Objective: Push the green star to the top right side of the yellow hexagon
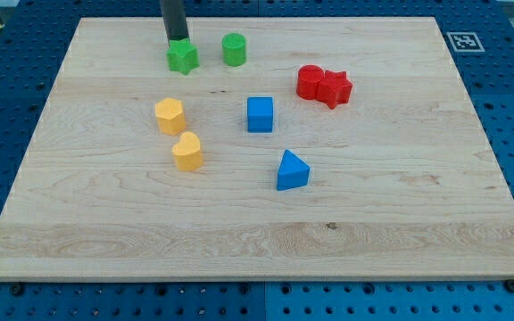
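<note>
The green star (183, 58) lies near the view's top, left of centre. My tip (176, 41) stands right at the star's top edge, touching or almost touching it. The yellow hexagon (169, 116) lies below the star, a little to its left. The star is above the hexagon, slightly to the right of it.
A green cylinder (234, 49) stands right of the star. A yellow heart-shaped block (186, 152) lies below the hexagon. A blue cube (260, 114) and a blue triangle (292, 171) sit near the middle. A red cylinder (310, 82) and a red star (335, 87) touch at the right.
</note>
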Tool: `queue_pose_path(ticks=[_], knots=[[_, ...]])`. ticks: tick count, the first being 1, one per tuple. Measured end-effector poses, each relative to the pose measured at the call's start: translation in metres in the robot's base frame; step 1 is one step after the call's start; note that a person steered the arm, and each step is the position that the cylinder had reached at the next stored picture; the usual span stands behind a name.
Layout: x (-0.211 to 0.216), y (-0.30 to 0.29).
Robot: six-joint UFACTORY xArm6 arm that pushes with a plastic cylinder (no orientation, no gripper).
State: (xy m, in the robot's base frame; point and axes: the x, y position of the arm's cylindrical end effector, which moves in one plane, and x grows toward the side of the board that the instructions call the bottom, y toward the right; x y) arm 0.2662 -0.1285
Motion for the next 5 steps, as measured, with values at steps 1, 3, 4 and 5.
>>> queue_pose_path(ticks=[1, 3, 4, 5], knots=[[0.020, 0.006], [0.046, 0.008], [0.046, 0.008], [0.010, 0.008]])
